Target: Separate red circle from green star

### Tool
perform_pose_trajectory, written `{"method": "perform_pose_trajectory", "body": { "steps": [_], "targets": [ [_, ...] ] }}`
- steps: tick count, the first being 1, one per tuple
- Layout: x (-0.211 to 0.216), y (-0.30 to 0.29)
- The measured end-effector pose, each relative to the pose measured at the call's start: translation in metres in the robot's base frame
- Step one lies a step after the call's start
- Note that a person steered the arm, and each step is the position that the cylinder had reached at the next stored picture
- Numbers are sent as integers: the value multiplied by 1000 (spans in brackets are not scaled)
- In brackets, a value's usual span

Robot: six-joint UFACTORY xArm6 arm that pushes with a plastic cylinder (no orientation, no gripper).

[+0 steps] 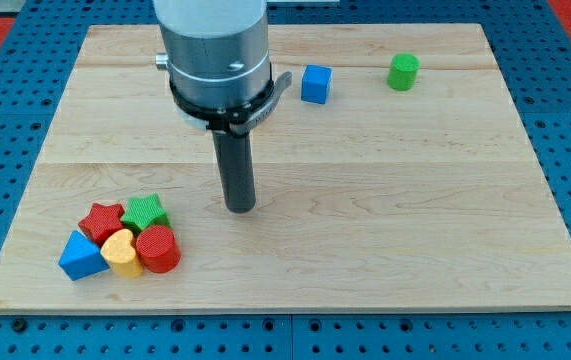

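Observation:
The red circle is a short cylinder at the view's lower left. The green star lies just above it, touching or nearly touching. Both sit in a tight cluster with a red star, a yellow heart and a blue triangle-like block. My tip rests on the board to the right of the cluster, about level with the green star and well clear of it.
A blue cube and a green cylinder stand near the view's top, right of the arm. The wooden board lies on a blue perforated surface.

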State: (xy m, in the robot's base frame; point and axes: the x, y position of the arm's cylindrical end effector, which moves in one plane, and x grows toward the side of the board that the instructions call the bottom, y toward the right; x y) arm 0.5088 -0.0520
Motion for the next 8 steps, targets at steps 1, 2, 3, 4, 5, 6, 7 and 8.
{"method": "perform_pose_trajectory", "body": {
  "steps": [1, 2, 3, 4, 5, 6, 7, 8],
  "targets": [
    [20, 0],
    [44, 0],
    [78, -5],
    [105, -42],
    [98, -85],
    [80, -87],
    [66, -85],
    [51, -84]
  ]
}}
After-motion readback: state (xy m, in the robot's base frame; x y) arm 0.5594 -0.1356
